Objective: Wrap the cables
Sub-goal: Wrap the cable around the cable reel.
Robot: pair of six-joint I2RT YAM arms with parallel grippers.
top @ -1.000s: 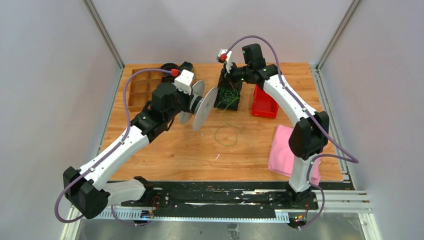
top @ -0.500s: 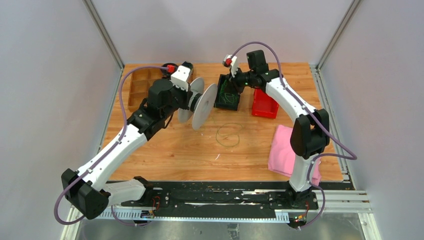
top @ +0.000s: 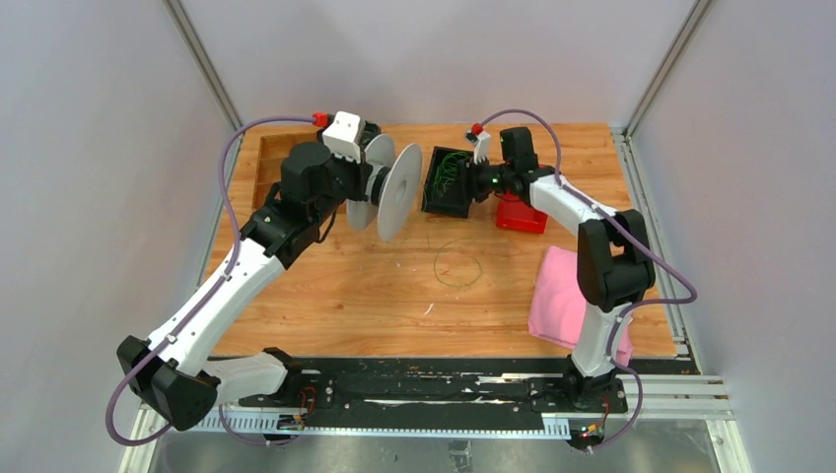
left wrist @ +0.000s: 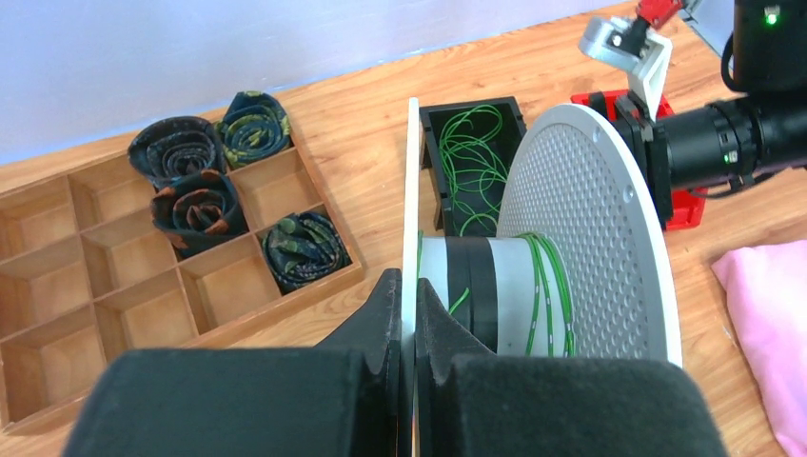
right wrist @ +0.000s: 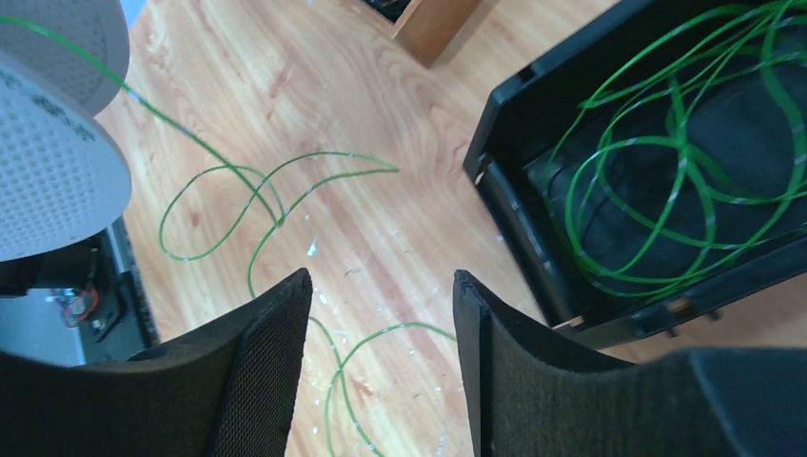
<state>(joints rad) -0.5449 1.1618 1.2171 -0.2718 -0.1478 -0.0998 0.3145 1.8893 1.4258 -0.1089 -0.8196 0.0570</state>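
Cables: green tangle inside black bin, upper centre of top view, just left of right pincer. Loose loop flat on worktop, centre of frame, well below both pincers. A few green turns around hub of grey spool, lower centre of left wrist view, just right of left pincer. In right wrist view: tangle in bin at upper right, loops on wood at centre left, one strand up to spool at upper left corner.

Hard to see: lower end of bin behind spool in left wrist view, right pincer's tips behind big disc there. Bin cut off by right and top edges in right wrist view. Contact between right pincer and bin impossible to tell. Olive strands not separable from green ones.

Left pincer clenched on thin flange of spool, pads tight on both faces, spool carried on edge above worktop at upper centre-left of top view. Right pincer released, wide gap between fingers, nothing gripped, only bare wood and part of a cable loop visible through gap.
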